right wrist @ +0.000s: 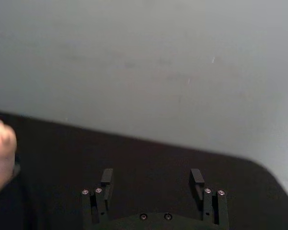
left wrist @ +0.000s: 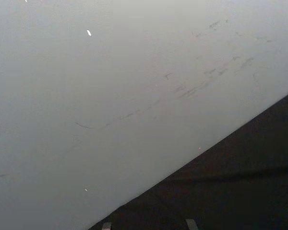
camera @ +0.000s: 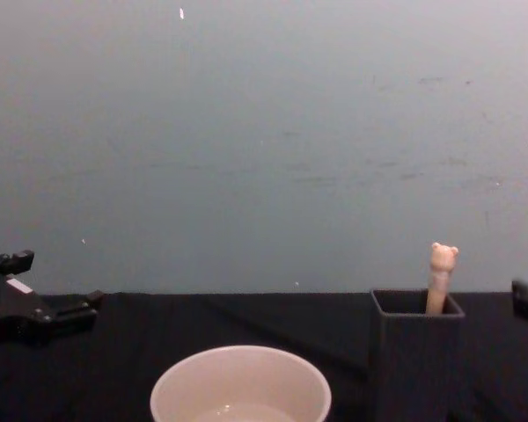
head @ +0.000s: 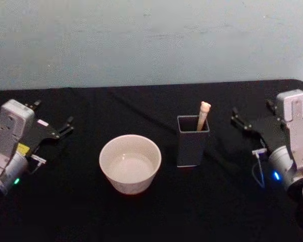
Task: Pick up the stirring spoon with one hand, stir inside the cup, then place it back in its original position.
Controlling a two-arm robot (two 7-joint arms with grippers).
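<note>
The stirring spoon (head: 203, 116) stands in a dark grey square holder (head: 192, 143), its pale bear-head top (camera: 443, 258) sticking out above the rim. The bear head also shows in the right wrist view (right wrist: 1, 153). The wide cream-white cup (head: 130, 164) sits left of the holder; its rim (camera: 240, 384) is low in the chest view. My right gripper (head: 236, 117) hovers open to the right of the holder, with its fingers (right wrist: 197, 176) spread and nothing between them. My left gripper (head: 67, 127) rests open at the far left, well away from the cup.
A black cloth (head: 91, 212) covers the table. A plain grey wall (head: 151, 40) stands behind its far edge. Open cloth lies between each gripper and the two vessels.
</note>
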